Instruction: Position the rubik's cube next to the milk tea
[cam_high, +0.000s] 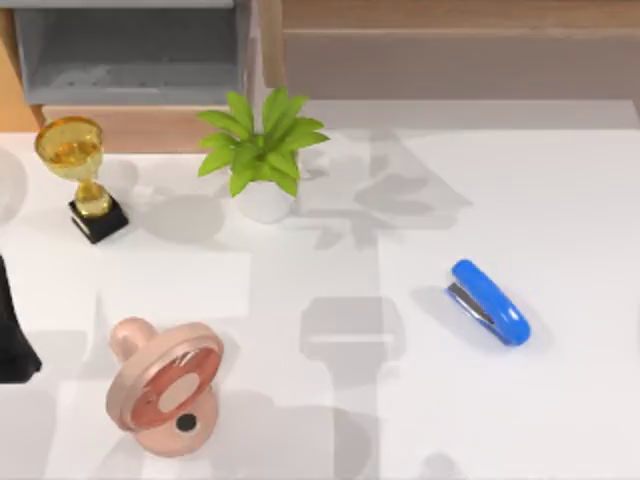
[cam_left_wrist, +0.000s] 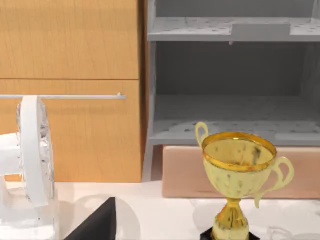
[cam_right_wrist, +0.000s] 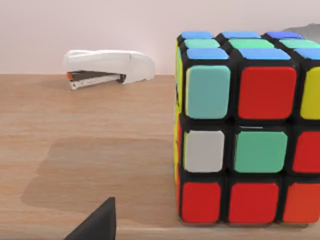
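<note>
The rubik's cube (cam_right_wrist: 247, 130) sat on a wooden surface close before the right wrist camera, a white stapler (cam_right_wrist: 109, 67) farther off. It looked ungrasped; whether either claw was wide or narrow, I cannot tell. Placing it remained.

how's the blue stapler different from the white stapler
Colour: the blue stapler has a bright blue shell, while the white stapler has a white one.
Surface: the blue stapler lies on the white table in the top view; the white stapler rests on a wooden surface in the right wrist view, behind the rubik's cube.
Shared: both lie flat and closed.
</note>
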